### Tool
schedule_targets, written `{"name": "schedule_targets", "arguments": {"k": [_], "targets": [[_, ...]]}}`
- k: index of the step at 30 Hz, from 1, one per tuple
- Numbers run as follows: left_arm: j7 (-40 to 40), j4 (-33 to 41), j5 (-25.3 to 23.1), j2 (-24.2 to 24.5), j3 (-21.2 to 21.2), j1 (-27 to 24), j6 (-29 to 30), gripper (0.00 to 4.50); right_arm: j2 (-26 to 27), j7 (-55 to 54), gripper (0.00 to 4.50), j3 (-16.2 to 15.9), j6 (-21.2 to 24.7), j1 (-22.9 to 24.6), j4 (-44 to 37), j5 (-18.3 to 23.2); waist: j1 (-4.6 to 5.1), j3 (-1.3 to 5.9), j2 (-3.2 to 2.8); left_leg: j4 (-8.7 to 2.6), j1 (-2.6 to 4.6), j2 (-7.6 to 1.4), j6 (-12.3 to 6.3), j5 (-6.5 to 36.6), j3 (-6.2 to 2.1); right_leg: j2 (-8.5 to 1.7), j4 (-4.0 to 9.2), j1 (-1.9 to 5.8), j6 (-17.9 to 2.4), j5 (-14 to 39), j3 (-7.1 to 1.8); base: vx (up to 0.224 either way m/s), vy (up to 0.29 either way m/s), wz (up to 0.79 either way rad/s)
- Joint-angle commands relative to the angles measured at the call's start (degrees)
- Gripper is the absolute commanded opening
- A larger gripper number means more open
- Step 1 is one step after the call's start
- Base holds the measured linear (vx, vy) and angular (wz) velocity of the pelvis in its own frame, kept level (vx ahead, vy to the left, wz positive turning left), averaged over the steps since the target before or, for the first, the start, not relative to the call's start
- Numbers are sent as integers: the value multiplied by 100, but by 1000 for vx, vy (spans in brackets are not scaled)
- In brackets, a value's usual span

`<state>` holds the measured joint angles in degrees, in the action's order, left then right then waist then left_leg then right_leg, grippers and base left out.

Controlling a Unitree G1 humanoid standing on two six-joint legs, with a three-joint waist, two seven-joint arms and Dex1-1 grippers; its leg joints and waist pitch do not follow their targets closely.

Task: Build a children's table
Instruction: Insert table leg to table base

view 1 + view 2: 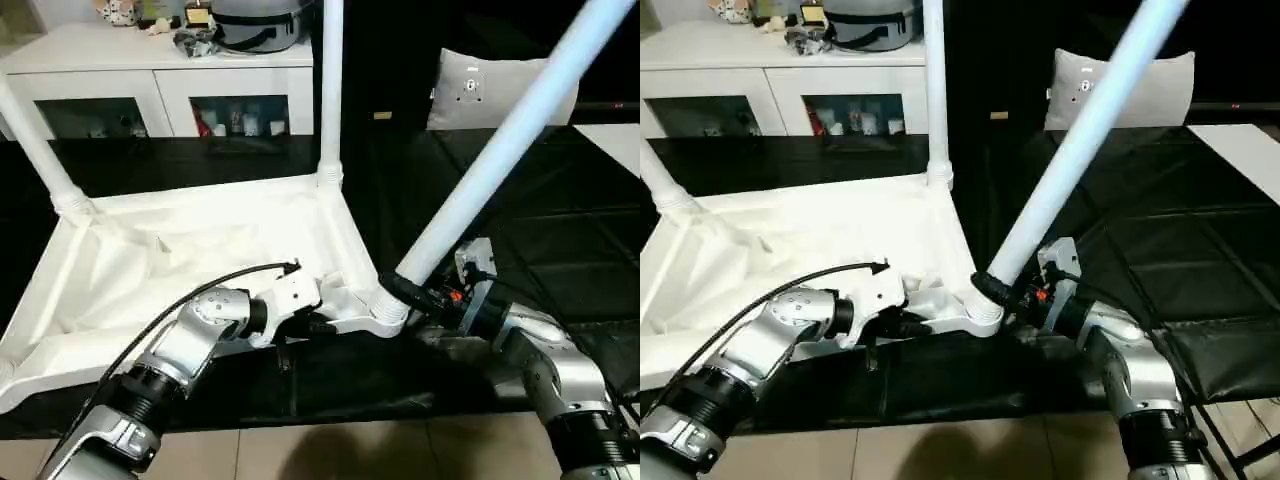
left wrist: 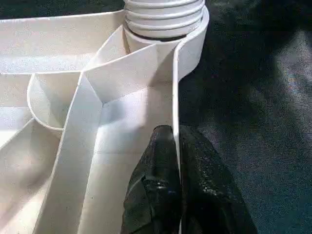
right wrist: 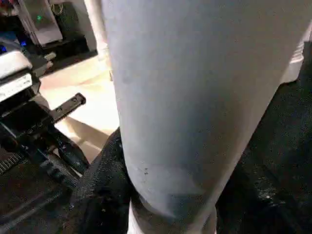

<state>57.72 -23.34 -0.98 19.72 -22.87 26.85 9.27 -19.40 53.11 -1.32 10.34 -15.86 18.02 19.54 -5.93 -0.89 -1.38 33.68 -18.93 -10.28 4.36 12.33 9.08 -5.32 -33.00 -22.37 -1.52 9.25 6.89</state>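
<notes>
The white table top [image 1: 200,250] lies upside down on a black mat, ribbed underside up. Two legs stand upright in its far sockets, one at the right [image 1: 330,90] and one at the left [image 1: 30,135]. A third leg [image 1: 500,150] leans to the right, its lower end at the near right corner socket [image 1: 385,318]. My right gripper [image 1: 408,290] is shut on this leg just above the socket, a black finger [image 3: 100,187] on each side of the tube. My left gripper [image 2: 175,161] is shut on the table top's thin rim beside that same corner.
A white cabinet [image 1: 160,60] with a pot and small items on it stands behind the table top. A grey cushion [image 1: 490,90] lies at the back right. Tiled floor [image 1: 300,450] runs along the mat's near edge.
</notes>
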Motion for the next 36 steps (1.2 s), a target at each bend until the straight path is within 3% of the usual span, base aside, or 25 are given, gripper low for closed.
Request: {"name": "schedule_targets", "arguments": {"k": [1,2,5,7,10,12,17,18,26,29,30,36], "targets": [[-166,8,-35,-12,49,-86,0,0,-179,-85,188,-444,94,199,277,-631,21,164,84,-459,-48,-237,-257,1506,-73,-374,571,222,-189,3144,-262,0,0,0],[-166,8,-35,-12,49,-86,0,0,-179,-85,188,-444,94,199,277,-631,33,154,81,-460,-42,-231,-265,1560,-69,-371,584,209,-188,3185,-263,0,0,0],[-86,-30,-141,103,7,-33,-75,0,-437,-89,188,-907,102,35,350,-1121,90,129,98,-454,-36,-200,-234,1811,-90,-374,629,206,-77,3557,-226,0,0,0],[1,-97,-197,186,-35,38,-142,0,-471,50,188,-1021,215,-130,422,-1167,145,102,90,-421,15,-166,-200,2079,-100,-378,719,158,103,4038,-174,0,0,0],[39,-135,-230,220,-51,76,-189,0,-466,121,188,-1047,260,-208,474,-1183,171,109,108,-423,28,-169,-185,2203,-124,-380,754,160,178,4091,-145,0,0,0],[88,-221,-255,256,-51,155,-253,0,-480,255,188,-1135,341,-323,576,-1195,190,120,103,-464,6,-200,-205,2217,-153,-379,707,181,86,3830,-161,0,0,0],[246,-474,-344,345,-88,397,-386,0,-493,648,188,-1351,413,-578,860,-1190,254,113,100,-470,-18,-217,-213,2274,-161,-408,701,193,-63,3756,-178,0,0,0],[262,-559,-367,347,-84,467,-417,0,-487,663,188,-1395,391,-634,913,-1200,247,116,129,-476,-16,-228,-208,2245,-161,-412,699,188,-93,3692,-191,0,0,0],[382,-778,-319,353,-46,586,-503,0,-319,784,188,-1242,326,-556,807,-964,228,108,125,-499,-20,-245,-178,2267,-171,-437,677,189,-159,3666,-220,0,0,0],[434,-812,-311,367,-46,577,-530,0,-282,863,188,-1181,313,-532,827,-860,218,119,116,-526,-32,-274,-183,2199,-172,-435,639,204,-284,3389,-249,0,0,0],[457,-820,-313,377,-52,573,-540,0,-281,908,188,-1163,297,-532,848,-828,210,119,80,-528,-30,-275,-178,2192,-172,-438,630,203,-320,3330,-256,0,0,0],[598,-879,-326,436,-92,577,-606,0,-345,1163,188,-1109,306,-573,829,-727,159,141,88,-544,-57,-290,-230,1808,-138,-431,566,257,-556,2830,-292,0,0,0]]}}
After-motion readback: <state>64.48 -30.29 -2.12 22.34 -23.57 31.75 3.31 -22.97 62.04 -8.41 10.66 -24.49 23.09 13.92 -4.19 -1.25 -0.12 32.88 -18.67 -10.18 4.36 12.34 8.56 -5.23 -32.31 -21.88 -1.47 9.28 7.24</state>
